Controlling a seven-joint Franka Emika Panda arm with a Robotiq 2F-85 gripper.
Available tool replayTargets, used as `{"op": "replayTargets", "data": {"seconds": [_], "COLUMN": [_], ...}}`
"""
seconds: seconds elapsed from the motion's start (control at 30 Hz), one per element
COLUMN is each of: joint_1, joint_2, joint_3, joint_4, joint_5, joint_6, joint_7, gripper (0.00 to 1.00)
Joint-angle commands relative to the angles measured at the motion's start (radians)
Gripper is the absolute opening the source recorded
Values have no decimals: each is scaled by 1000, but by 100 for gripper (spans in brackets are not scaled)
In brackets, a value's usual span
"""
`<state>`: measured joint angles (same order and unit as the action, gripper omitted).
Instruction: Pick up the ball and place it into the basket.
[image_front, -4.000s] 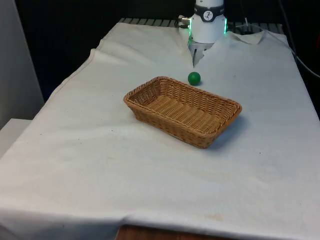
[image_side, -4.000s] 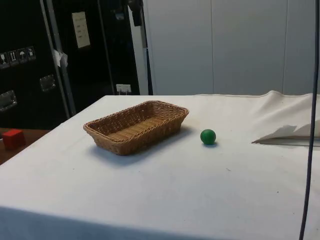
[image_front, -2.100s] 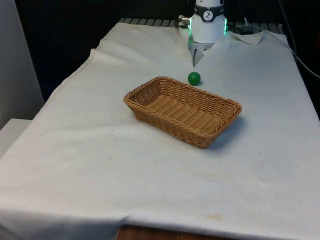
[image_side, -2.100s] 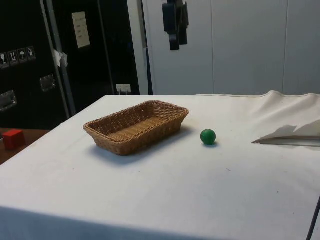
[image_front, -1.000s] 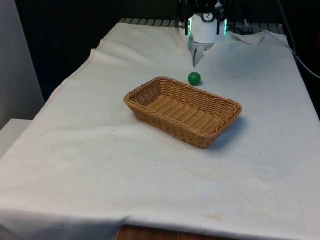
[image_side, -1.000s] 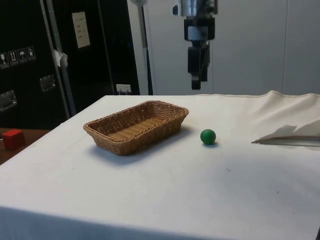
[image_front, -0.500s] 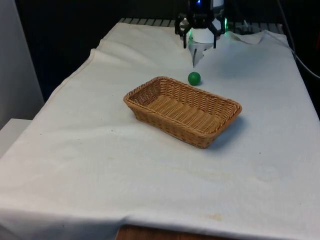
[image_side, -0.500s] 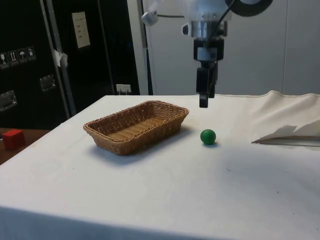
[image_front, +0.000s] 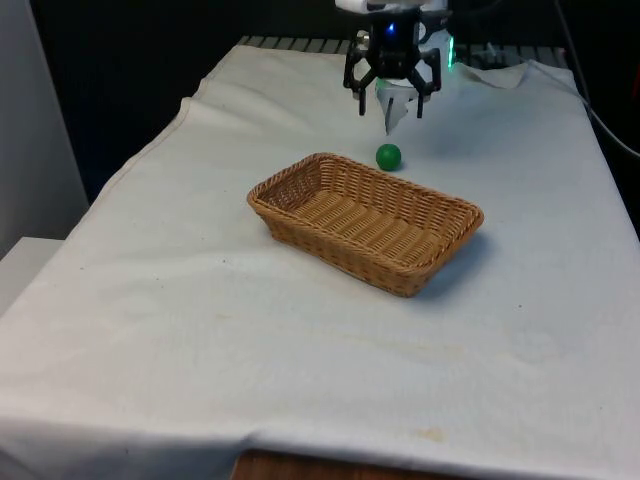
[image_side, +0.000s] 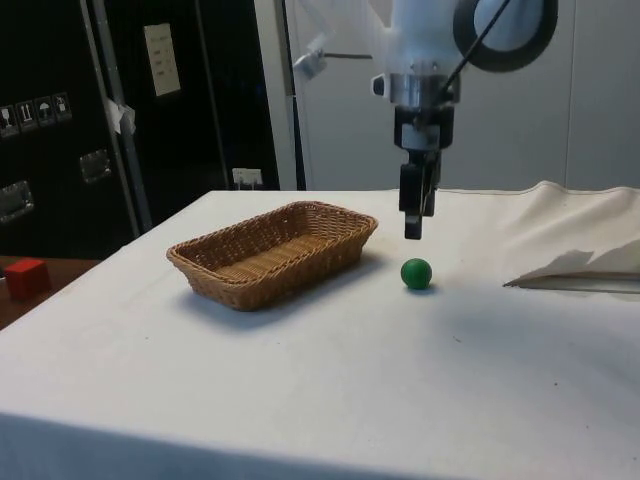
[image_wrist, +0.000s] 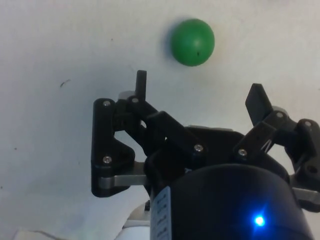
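Green ball (image_wrist: 192, 42) below (untouched) spread jaws

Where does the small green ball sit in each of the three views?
Front view: the small green ball lies on the white cloth just behind the woven wicker basket's far rim.
Side view: on the cloth beside the basket, below the black claw.
Wrist view: on the cloth ahead of the open claw.
Shared landmark: the claw.
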<state>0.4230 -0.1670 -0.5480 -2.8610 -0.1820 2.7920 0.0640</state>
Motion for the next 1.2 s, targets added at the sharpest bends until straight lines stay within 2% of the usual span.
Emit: {"op": "replayTargets", "data": {"seconds": [0.0, 0.13, 0.17, 0.2, 0.43, 0.47, 0.5, 0.77, 0.8, 0.83, 1.07, 1.1, 1.13, 1.17], "joint_1": [14, 16, 5, 16, 7, 5, 7, 6, 7, 5, -2, 7, -4, -5], "joint_2": [9, 59, 66, 68, 139, 155, 148, 201, 228, 207, 251, 271, 261, 266], "joint_3": [-7, -4, 0, -3, -4, -4, -4, 8, -5, 10, 28, 3, 33, 35], "joint_4": [-11, -13, -1, -13, -8, 2, -6, -14, 6, -15, -15, 7, -14, -14], "joint_5": [24, 31, 6, 32, 25, 7, 24, 37, 7, 38, 49, 19, 51, 52], "joint_6": [26, 70, 56, 78, 137, 134, 144, 207, 200, 212, 256, 242, 268, 272], "joint_7": [-15, -16, 0, -15, -17, 0, -17, -12, 3, -11, -7, 6, -5, -4], "gripper": [100, 100, 100, 100, 100, 100, 100, 100, 100, 100, 100, 100, 100, 100]}}
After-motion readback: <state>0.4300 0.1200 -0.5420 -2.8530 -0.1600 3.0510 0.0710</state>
